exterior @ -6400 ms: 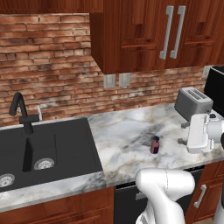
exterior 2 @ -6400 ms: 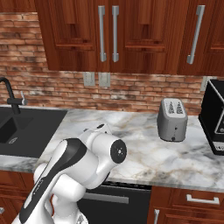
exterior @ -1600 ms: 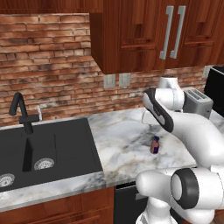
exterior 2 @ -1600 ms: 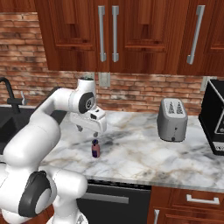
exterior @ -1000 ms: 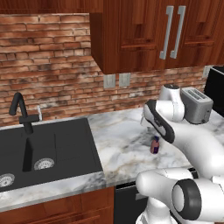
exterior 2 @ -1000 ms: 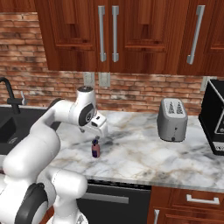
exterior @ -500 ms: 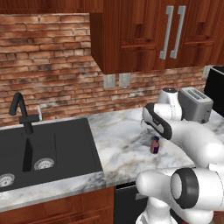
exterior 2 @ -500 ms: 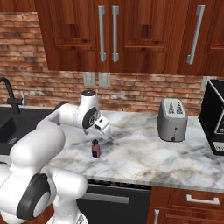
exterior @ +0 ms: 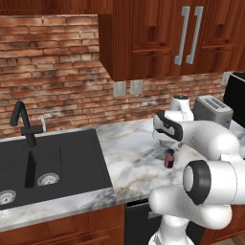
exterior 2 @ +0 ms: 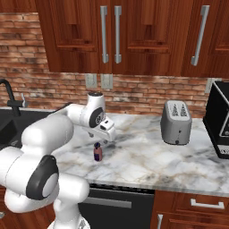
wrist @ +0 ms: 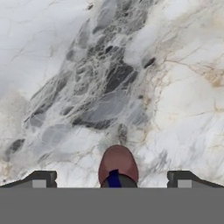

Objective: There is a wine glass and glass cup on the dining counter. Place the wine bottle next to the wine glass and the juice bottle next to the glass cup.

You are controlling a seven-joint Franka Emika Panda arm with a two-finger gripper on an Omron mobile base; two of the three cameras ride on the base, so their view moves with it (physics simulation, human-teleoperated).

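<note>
The juice bottle point(exterior: 169, 159) point(exterior 2: 97, 152), small and pinkish-purple with a dark cap, stands upright on the marbled wall-side counter point(exterior: 129, 158). My gripper point(exterior: 168, 145) point(exterior 2: 101, 139) hangs just above it, pointing down, with its jaws open. In the hand view the bottle's top point(wrist: 117, 165) lies between the two dark fingertips point(wrist: 41, 179), apart from both, and my gripper point(wrist: 114, 180) is centred over it. The wine bottle, wine glass, glass cup and dining counter are out of view.
A silver toaster point(exterior: 213, 109) point(exterior 2: 175, 121) stands to the right on the counter, with a black appliance point(exterior 2: 219, 125) beyond it. A black sink point(exterior: 48, 165) with a faucet point(exterior: 24, 124) lies to the left. Wood cabinets point(exterior 2: 112, 36) hang over the brick wall.
The hand has come down and settled closer over the juice bottle. Its jaws have stayed open, and the bottle has not moved.
</note>
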